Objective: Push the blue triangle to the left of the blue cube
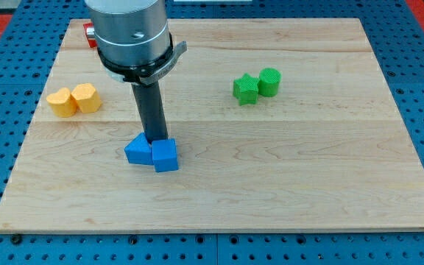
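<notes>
The blue triangle (138, 150) lies on the wooden board (271, 184) left of centre, touching the blue cube (165, 155) on the cube's left side. My tip (154, 139) stands just above and behind the two blue blocks, at the seam between them, touching or nearly touching their upper edges. The dark rod rises from there to the grey arm body (131, 33) at the view's top.
Two yellow blocks (62, 101) (87, 96) sit together at the view's left. A green star (245, 89) and a green round block (269, 81) sit together at the upper right. A red block (89, 34) peeks out behind the arm at the top left.
</notes>
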